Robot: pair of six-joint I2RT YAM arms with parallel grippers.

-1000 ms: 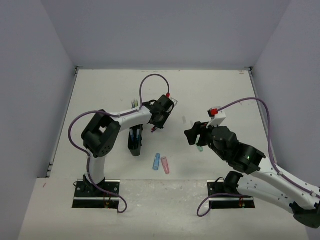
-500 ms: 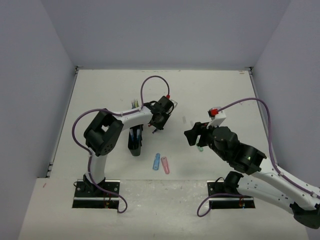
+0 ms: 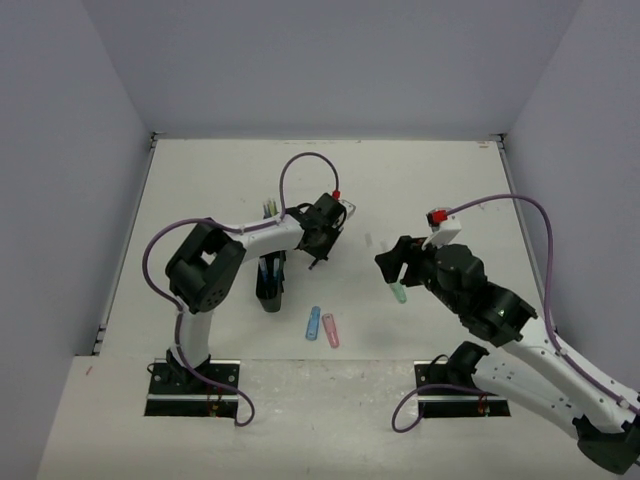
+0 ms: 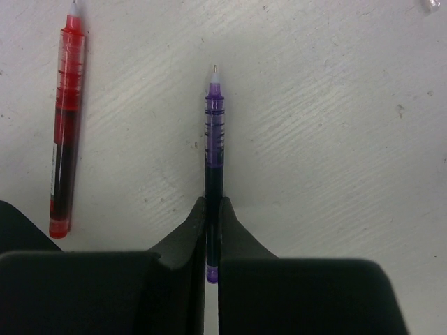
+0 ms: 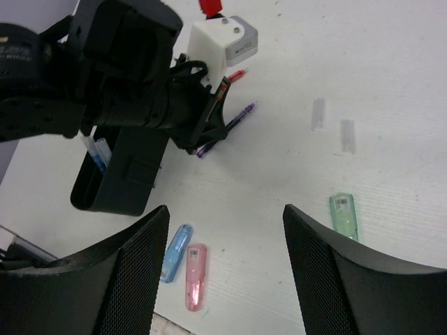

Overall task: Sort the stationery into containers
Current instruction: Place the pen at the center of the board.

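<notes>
My left gripper [image 4: 212, 206] is shut on the rear of a purple pen [image 4: 214, 132], low over the table, right of the black organiser [image 3: 270, 283]. A red pen [image 4: 66, 125] lies parallel to it on the left. In the right wrist view the purple pen [image 5: 234, 122] sticks out of the left gripper [image 3: 318, 250]. My right gripper [image 5: 225, 216] is open and empty, above the table. Below it lie a blue piece [image 5: 176, 243], a pink piece [image 5: 195, 276] and a green piece [image 5: 343, 215]. The organiser [image 5: 119, 181] holds blue pens.
Two small clear caps [image 5: 318, 113] [image 5: 347, 135] lie on the table beyond the green piece [image 3: 398, 291]. The blue [image 3: 313, 323] and pink [image 3: 331, 329] pieces lie side by side near the front. Grey walls enclose the table on three sides.
My right gripper has shifted slightly to the right. My left gripper has come down slightly and closed on the purple pen.
</notes>
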